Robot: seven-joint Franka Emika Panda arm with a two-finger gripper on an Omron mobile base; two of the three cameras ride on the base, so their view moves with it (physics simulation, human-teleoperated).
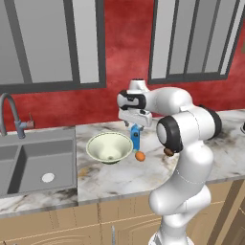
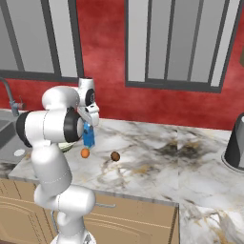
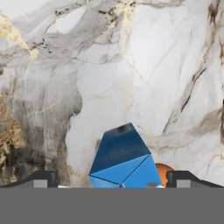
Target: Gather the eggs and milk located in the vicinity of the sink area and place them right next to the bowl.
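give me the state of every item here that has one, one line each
milk carton: upright on the counter, right of the bowl, between the open fingers, not gripped
bowl: upright, nothing inside
orange egg: lying on the counter beside the carton
brown egg: lying on the counter, apart from the carton
gripper: open, above the carton
sink: no items in the basin
faucet: no water running

We see a blue milk carton (image 1: 136,138), an orange egg (image 1: 139,156), a dark brown egg (image 2: 115,156), a pale cream-green bowl (image 1: 109,147), a grey sink (image 1: 36,165), a white marble counter (image 2: 157,162) veined grey and tan, and a red wall (image 1: 127,43)
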